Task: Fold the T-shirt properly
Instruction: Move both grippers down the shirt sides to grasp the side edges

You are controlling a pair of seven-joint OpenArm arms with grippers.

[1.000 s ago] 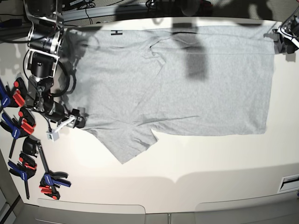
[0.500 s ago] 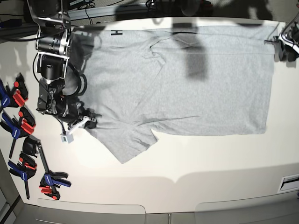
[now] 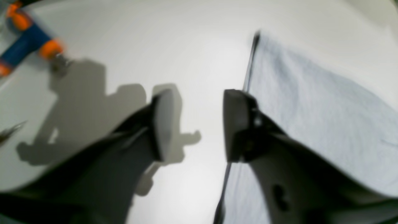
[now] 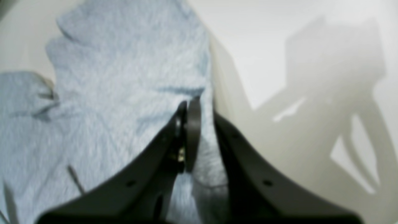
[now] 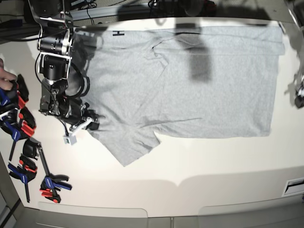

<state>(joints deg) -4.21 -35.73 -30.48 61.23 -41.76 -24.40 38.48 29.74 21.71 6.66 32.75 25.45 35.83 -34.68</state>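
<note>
Now left hand (image 3: 196,124) gone from shirt's upper-right corner, sits at right frame edge beside hem, jaws partly open, empty. Right hand (image 4: 189,130) clamped tight on sleeve edge of light heather-grey cotton T-shirt (image 5: 190,85), spread flat across white counter (image 5: 190,166). Both wrist views blurred. Left hand mostly cut off in base view.

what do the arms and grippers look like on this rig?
Right arm: black cylindrical joint housings in silver metal brackets, black cables looped alongside, small white block near the wrist. Right gripper and left gripper: matte dark-grey tapered fingers with flat pads and small screw holes. No markings legible.
</note>
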